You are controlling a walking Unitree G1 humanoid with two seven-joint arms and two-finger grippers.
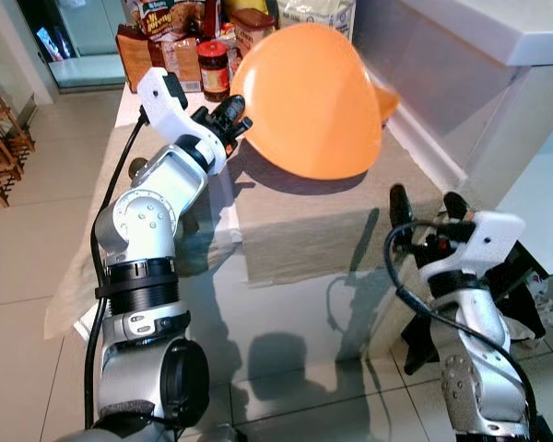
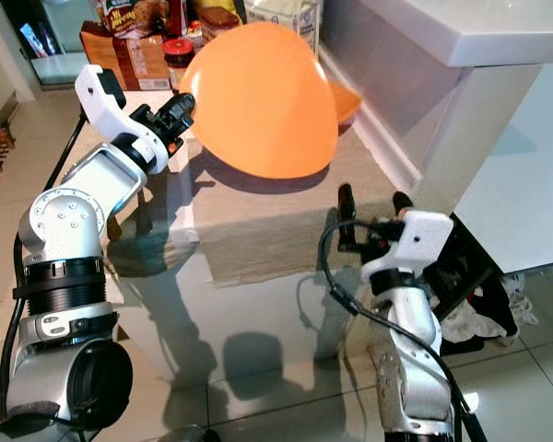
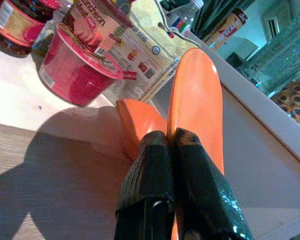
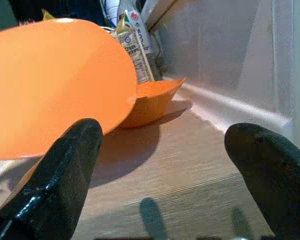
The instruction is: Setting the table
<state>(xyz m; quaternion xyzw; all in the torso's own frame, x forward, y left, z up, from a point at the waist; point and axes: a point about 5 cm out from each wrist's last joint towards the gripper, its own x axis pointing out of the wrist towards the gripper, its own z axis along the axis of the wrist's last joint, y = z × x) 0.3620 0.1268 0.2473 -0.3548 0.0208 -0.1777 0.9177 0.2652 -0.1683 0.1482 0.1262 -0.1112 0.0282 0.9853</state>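
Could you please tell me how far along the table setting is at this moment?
Done: a beige placemat lies on the table, and an orange bowl sits at its far end by the wall. In hand: the left gripper is shut on the rim of an orange plate, held tilted above the placemat. Left: setting the plate down flat. The right gripper hangs open above the placemat's right side, holding nothing.

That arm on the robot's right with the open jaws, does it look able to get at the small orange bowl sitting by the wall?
Probably yes. The right gripper hovers open over the placemat, facing the small orange bowl. The big orange plate, held tilted by the left gripper, overhangs the bowl's near side, so it may get in the way.
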